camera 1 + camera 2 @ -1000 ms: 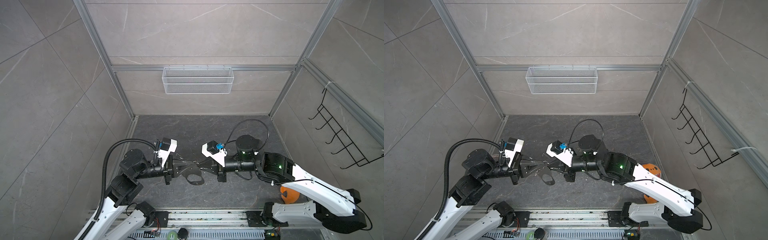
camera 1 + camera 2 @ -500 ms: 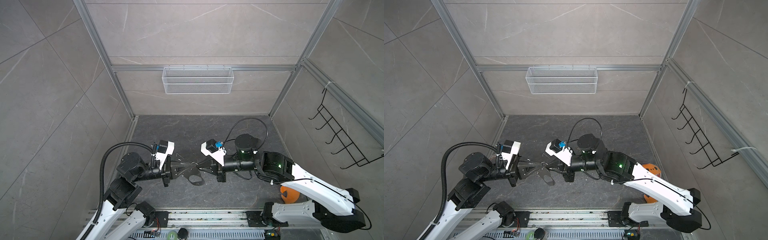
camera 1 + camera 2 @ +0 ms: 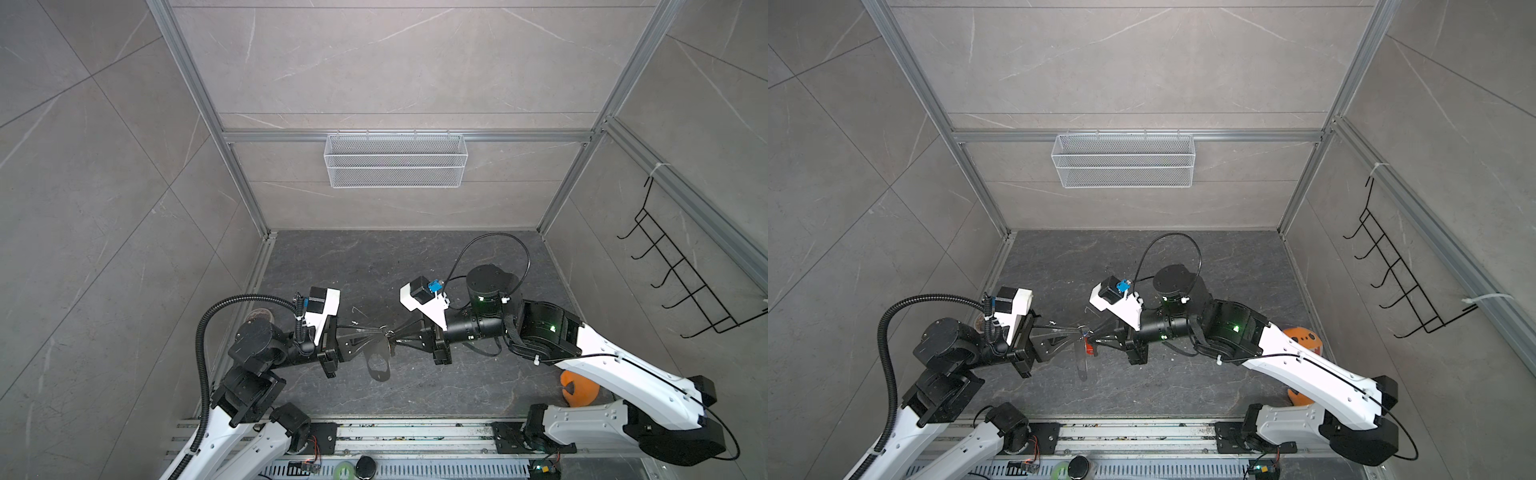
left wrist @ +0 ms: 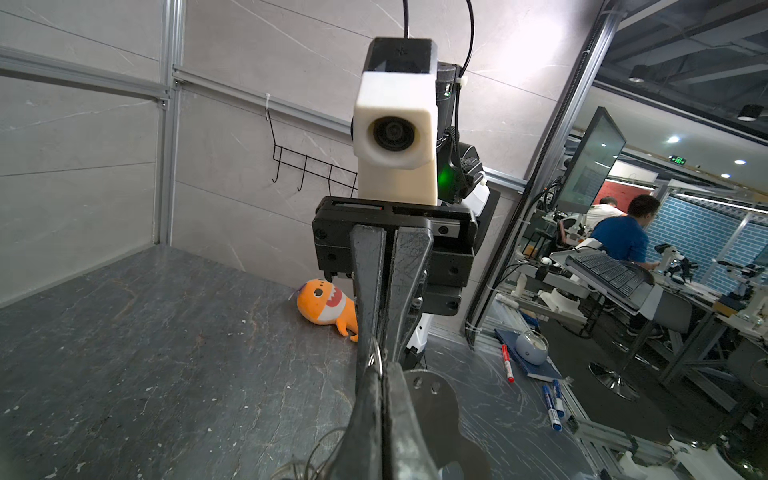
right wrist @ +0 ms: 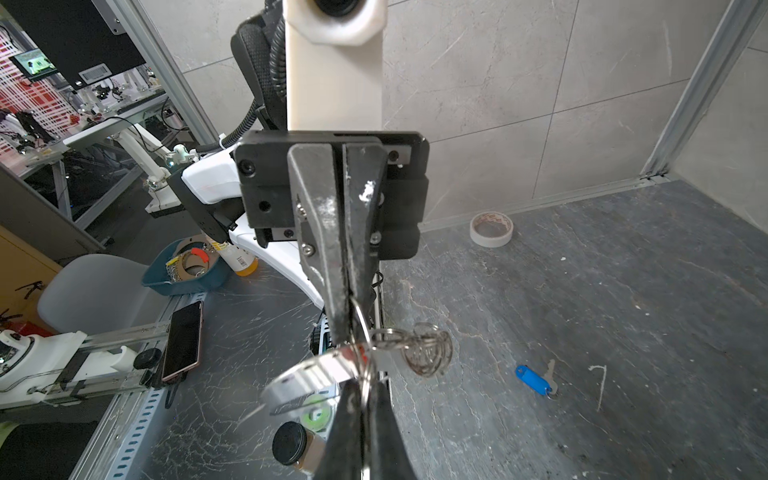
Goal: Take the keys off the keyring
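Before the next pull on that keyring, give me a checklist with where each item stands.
1. The left gripper shut on the keyring: ok.
2. The right gripper shut on it too: ok.
3. The grey tag hanging clear of the table: ok.
4. The blue key off, lying on the table: ok.
5. The red key off: not ok, it hangs just below the gripper tips.
6. A ring pried open to slide it out: cannot tell.
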Tool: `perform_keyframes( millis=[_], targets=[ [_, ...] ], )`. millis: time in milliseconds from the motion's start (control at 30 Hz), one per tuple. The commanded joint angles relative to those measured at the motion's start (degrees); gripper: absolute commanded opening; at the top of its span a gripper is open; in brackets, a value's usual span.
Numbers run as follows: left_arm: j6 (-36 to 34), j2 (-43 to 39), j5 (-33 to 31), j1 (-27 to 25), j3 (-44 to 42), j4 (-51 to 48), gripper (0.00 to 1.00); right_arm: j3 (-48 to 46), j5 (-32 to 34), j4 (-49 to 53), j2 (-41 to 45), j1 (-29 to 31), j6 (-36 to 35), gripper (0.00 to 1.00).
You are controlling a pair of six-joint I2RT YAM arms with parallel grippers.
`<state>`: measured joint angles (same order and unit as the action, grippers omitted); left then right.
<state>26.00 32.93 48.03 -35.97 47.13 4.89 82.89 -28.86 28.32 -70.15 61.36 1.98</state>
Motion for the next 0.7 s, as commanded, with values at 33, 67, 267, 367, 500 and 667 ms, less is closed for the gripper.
perform_keyframes(
  millis=[33, 67, 267, 367, 500, 667],
  targets=[
    [3.4, -1.0, 2.0, -0.3, 0.4, 13.5, 0.0, -2.6, 1.4, 0.3, -0.8, -0.6, 1.1, 0.0],
    [4.0, -0.9, 1.9, -0.3, 0.2, 14.5, 0.0, -3.1, 1.4, 0.2, -0.9, -0.5, 1.2, 0.0],
    [5.1, -0.2, 3.2, -0.3, 0.6, 16.2, 0.0, -4.0, 6.5, 1.9, -1.1, 0.8, -1.2, 0.0],
    [3.4, 0.5, 4.6, -0.3, 2.3, 11.5, 0.0, -2.7, 6.8, 3.9, -0.7, 1.2, -2.6, 0.17],
    [0.4, 0.5, 5.1, -0.3, 3.5, 5.7, 0.0, -2.0, 6.2, 3.9, 2.8, 1.2, -3.7, 0.4],
    [-0.5, -1.1, 4.4, -0.3, 1.8, 5.7, 0.0, -0.6, 5.2, 2.9, 6.8, 1.2, -4.4, 0.46]
  ],
)
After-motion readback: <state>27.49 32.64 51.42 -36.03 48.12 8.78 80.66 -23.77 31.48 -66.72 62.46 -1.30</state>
